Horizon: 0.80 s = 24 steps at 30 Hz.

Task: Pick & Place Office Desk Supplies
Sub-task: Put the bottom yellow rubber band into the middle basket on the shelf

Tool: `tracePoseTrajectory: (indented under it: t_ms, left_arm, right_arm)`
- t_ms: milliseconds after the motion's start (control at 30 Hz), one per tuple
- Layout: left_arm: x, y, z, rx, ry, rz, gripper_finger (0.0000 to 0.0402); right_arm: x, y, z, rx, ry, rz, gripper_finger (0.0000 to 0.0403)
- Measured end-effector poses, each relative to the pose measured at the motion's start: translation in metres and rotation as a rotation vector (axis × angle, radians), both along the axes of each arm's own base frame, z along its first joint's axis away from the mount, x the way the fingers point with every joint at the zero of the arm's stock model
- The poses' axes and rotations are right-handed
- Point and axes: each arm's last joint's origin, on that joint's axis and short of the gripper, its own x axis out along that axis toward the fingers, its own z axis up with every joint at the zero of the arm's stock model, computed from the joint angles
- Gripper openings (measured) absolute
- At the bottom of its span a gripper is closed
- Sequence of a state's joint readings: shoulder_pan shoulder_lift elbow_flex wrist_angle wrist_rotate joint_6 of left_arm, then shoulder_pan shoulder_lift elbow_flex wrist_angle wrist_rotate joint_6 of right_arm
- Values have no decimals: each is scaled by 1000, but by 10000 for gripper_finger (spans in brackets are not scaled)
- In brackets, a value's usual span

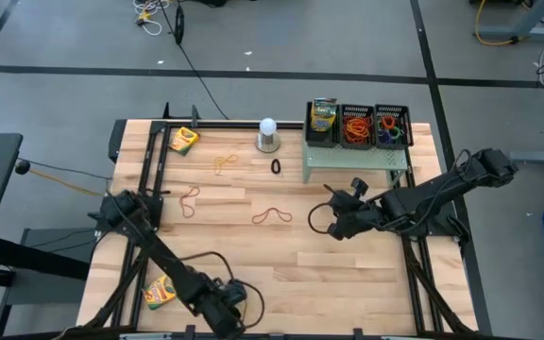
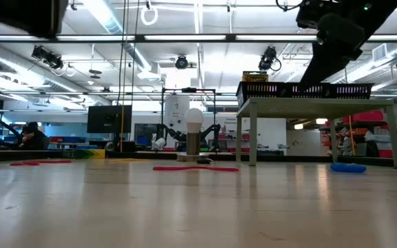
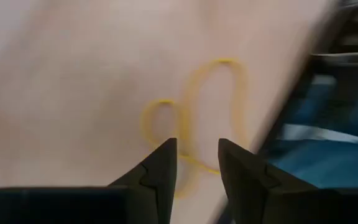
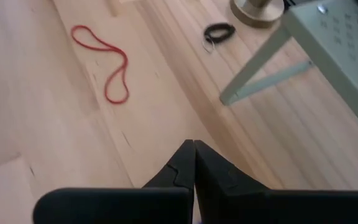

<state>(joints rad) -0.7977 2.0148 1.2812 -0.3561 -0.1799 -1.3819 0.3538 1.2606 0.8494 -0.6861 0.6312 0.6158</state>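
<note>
While overhead hides it, parted left fingers (image 3: 197,163) frame a yellow rubber band (image 3: 191,112).

Bright overhead light (left wrist blurred)

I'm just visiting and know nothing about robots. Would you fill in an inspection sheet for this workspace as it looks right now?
Surface: wooden table, pale planks.
Job's things: crayon boxes and; red loops; three mesh baskets on the green riser.
Clutter: white ball on a metal base.
Grippers: left gripper open over a yellow rubber band at the near edge; right gripper shut, holding nothing, mid-table.
Cables: black cable on the floor.
Surroundings: grey workshop floor; a seated person far behind.
</note>
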Motion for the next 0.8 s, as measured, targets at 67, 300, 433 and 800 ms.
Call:
tracePoseTrajectory:
  t_ms: [67,300,433,800]
  left_arm:
    - [1,-1,-5,46,71,45,126]
    - [7,-6,-10,39,79,148,126]
    - [5,-5,-11,58,111,125,111]
    - [-2,5,-1,144,97,192,6]
  right_arm:
    - [2,1,1,1,-17,9,6]
    - [5,2,3,-10,-38,39,11]
    - [5,2,3,-8,-41,37,8]
    - [6,2,4,-4,-58,37,11]
